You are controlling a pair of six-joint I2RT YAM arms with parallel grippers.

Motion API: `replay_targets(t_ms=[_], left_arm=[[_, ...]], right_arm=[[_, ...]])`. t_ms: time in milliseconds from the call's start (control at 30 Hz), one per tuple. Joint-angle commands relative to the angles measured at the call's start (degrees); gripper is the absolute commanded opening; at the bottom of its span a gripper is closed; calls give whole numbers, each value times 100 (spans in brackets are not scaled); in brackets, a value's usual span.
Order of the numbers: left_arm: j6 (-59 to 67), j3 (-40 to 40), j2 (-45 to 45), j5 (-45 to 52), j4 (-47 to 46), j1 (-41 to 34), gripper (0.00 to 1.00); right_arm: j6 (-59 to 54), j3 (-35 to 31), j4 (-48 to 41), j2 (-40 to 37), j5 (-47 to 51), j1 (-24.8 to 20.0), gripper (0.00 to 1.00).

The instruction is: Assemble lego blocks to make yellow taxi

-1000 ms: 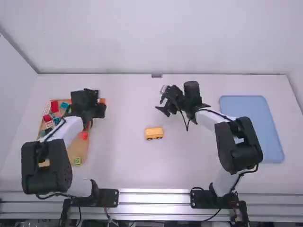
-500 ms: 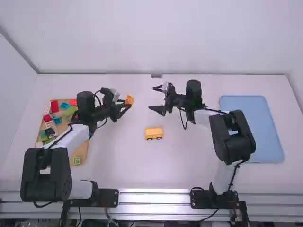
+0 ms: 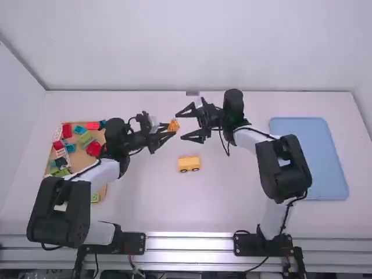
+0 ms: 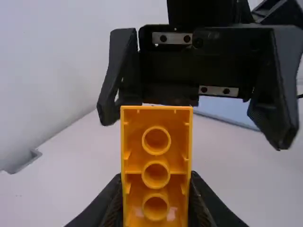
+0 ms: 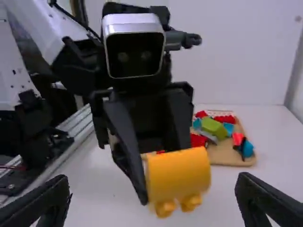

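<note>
Above the middle of the table my left gripper (image 3: 168,131) is shut on an orange-yellow block (image 3: 173,125). In the left wrist view the block (image 4: 156,165) shows its hollow underside with round tubes, gripped by my left gripper (image 4: 155,201). Facing it from the right, my right gripper (image 3: 185,125) stands open, its fingers apart and not touching the block. The right wrist view has the block (image 5: 177,172) between and beyond the open fingers of my right gripper (image 5: 154,201), its studs downward. A yellow car body with black wheels (image 3: 189,163) sits on the table nearer the arm bases.
A wooden tray (image 3: 100,189) of mixed red, green, blue and white blocks lies at the left, partly under the left arm. At the right, behind the right arm's elbow, is a blue tray (image 3: 325,157).
My left gripper has come from over the wooden tray toward the middle, carrying the orange-yellow block. My right gripper has shifted slightly left, its fingers spread toward the block. The yellow car body has stayed put.
</note>
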Motion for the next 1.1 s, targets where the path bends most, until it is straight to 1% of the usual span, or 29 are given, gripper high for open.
replay_targets(t_ms=[0,67,133,167,233,267,367,400,433,467,500,533,600,633,667,700,767,800,833,867,967,1000,1033,1067], left_arm=[[-87,-28,33,-24,39,15,4],[-87,-22,33,0,39,-9,4],[-85,-22,33,0,66,-20,3],[-90,-33,33,28,125,-24,2],[-85,-42,33,181,245,-26,2],[-98,-42,33,179,260,-24,2],[-127,-37,33,170,299,-22,2],[-127,-37,33,170,299,-4,2],[-127,-37,33,173,297,-2,2],[-127,-37,33,173,297,-2,2],[-127,-37,33,170,297,-11,2],[-125,-37,33,168,297,-33,3],[-127,-37,33,168,308,-13,4],[-127,-37,33,170,315,-13,8],[-127,-37,33,168,313,-37,27],[-125,-37,33,144,313,-39,52],[-125,-39,33,111,286,-11,86],[-129,-42,33,74,269,-37,99],[-129,-42,33,28,240,-39,99],[-127,-42,33,-35,203,-37,99],[-127,-42,33,-208,11,11,99],[-127,-42,33,-323,-74,13,99],[-125,-42,33,-592,-273,13,99],[-125,-39,33,-774,-407,9,99]], right_arm=[[417,256,13,13,-289,39,88],[396,251,15,13,-280,125,81],[313,254,15,13,-214,179,78],[256,256,13,13,-216,208,74],[249,256,15,13,-216,223,69],[251,256,15,13,-216,225,68],[249,251,17,13,-221,225,59],[186,251,15,13,-236,223,53],[164,251,15,13,-240,223,53],[98,251,9,13,-236,219,47],[101,251,2,13,-234,221,45],[98,251,0,13,-238,221,41],[96,251,-2,13,-236,229,38],[96,251,-2,13,-236,251,35],[98,251,-2,13,-238,280,33],[96,251,-2,13,-236,280,32],[76,251,2,13,-236,258,32],[-17,251,24,13,-210,219,30],[20,251,44,11,-76,168,25],[79,251,50,9,37,140,25],[518,256,254,4,866,-68,17],[601,256,330,-7,1060,-125,15],[739,256,378,-52,1453,-229,10],[772,251,334,-103,1661,-289,10]])
